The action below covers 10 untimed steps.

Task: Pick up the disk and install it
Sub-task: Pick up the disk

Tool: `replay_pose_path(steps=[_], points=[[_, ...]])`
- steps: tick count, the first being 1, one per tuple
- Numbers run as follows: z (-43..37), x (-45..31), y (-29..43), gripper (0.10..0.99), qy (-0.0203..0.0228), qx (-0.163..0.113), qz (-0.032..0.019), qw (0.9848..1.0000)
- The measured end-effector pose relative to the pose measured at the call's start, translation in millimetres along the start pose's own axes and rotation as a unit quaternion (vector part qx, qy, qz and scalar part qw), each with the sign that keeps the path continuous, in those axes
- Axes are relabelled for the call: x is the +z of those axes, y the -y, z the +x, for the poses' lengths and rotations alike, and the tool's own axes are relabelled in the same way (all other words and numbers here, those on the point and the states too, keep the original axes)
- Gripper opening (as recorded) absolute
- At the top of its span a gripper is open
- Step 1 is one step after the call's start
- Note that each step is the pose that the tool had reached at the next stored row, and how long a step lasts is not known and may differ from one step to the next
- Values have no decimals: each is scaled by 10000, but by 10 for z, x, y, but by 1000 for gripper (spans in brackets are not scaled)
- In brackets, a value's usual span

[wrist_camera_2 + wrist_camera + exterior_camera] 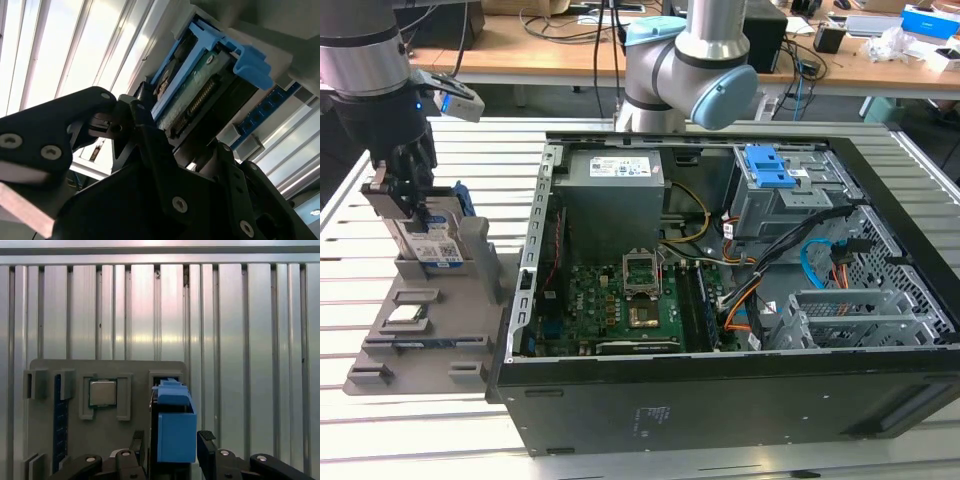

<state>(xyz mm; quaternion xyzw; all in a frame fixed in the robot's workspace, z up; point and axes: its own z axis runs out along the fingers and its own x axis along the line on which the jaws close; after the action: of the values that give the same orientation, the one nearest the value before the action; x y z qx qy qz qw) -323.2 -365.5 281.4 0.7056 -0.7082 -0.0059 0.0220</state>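
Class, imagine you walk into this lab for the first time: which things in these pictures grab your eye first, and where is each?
The open computer case dominates the middle of the exterior view, its green motherboard exposed. At the exterior view's left, the gripper hangs at the disk, which stands upright in a grey holder.

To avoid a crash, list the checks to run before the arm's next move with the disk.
1. Gripper lined up on the disk: ok.
2. Disk upright in the grey tray's slot: ok.
3. Disk lifted out: not ok, it sits in the slot.
4. Computer case open on top: ok.
5. Blue-latched drive cage empty: cannot tell.
6. Processor chip apart from the gripper: ok.
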Motion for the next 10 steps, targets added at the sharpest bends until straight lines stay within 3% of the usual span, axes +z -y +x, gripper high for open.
replay_pose_path(steps=[5,6,10], points=[[0,-1,1,541,-5,0,-1,10000],[0,-1,1,459,-6,0,-1,10000],[0,0,1,357,-8,0,0,10000]])
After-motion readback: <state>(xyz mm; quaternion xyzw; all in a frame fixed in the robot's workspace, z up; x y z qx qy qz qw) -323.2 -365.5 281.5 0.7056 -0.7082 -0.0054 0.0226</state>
